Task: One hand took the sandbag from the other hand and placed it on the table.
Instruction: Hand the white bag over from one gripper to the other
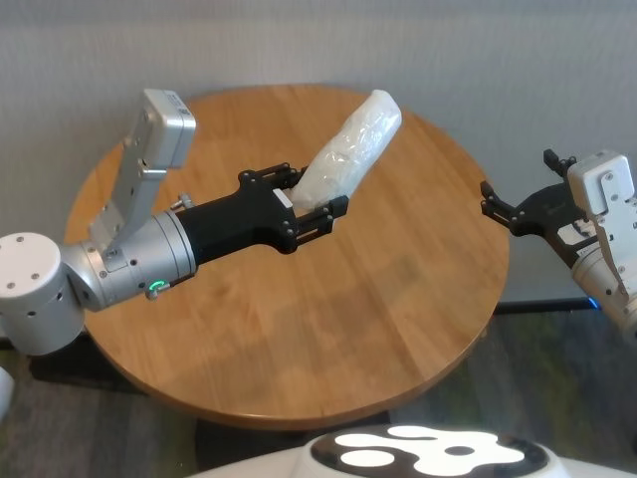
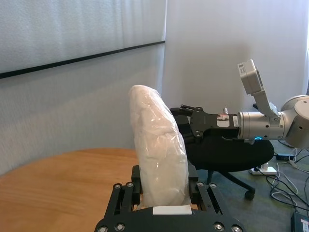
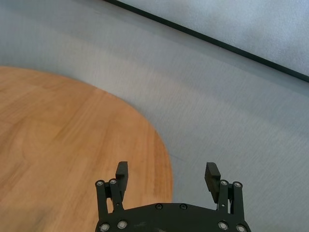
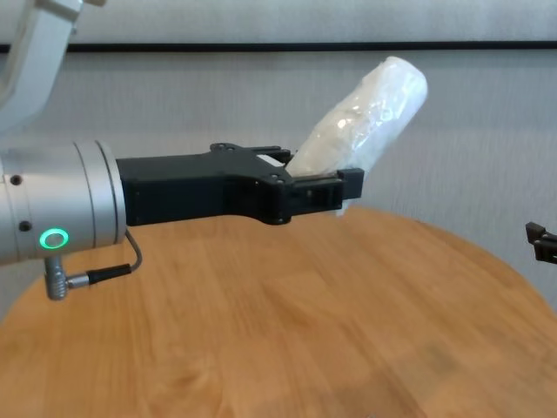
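Above the round tabletop (image 1: 299, 339), my left claw (image 1: 311, 204) (green ring) is clamped on the sandbag's (image 1: 353, 149) lower end, holding it tilted upward; at the right rim, my right claw (image 1: 503, 211) waits, fingers apart.

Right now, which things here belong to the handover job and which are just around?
Job:
- sandbag, held above the table
- left gripper, shut on it
- right gripper, open, at the table's right edge

Just around:
- black office chair
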